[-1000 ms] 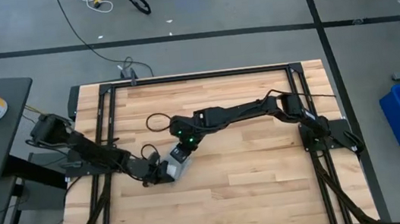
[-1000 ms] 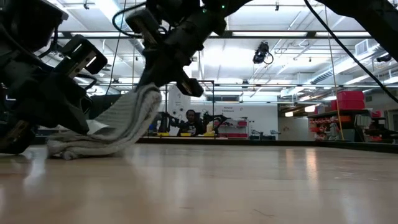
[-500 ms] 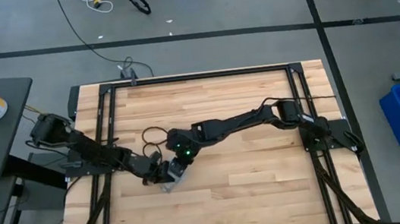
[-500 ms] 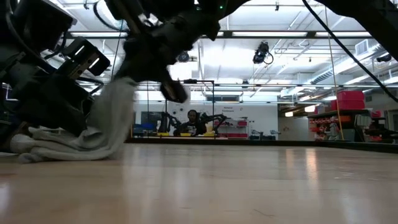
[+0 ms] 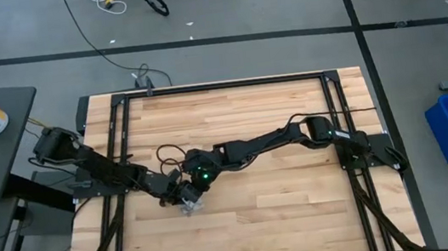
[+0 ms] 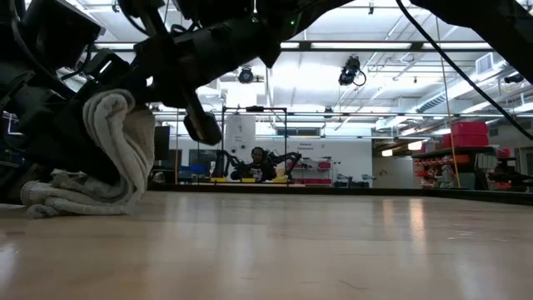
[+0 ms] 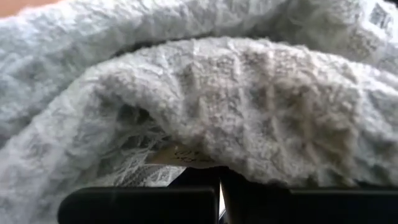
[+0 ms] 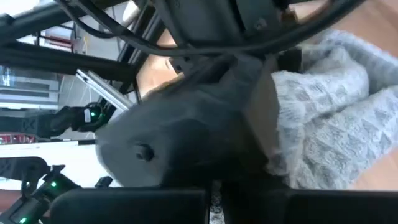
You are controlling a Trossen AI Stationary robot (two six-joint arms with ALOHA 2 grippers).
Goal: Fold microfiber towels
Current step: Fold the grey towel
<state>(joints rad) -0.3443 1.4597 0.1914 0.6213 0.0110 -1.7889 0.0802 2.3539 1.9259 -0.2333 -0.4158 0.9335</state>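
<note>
Holding the towel [image 6: 100, 154] bunched at the desk's [image 5: 286, 212] left-front area, between both arms. Right gripper [image 5: 191, 189] fingers are pinched on a raised fold; left gripper [image 5: 172, 193] is buried in cloth, can't tell its fingers. Towel's light, limp, plush: it drapes and slumps, won't slip much. Best grabbed at edges or corners, near the tag.

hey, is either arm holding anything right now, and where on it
The microfiber towel looks pinched by both tools at its raised fold, near the table's left front. The left tool and right tool meet there; exact grip points are hidden.
</note>
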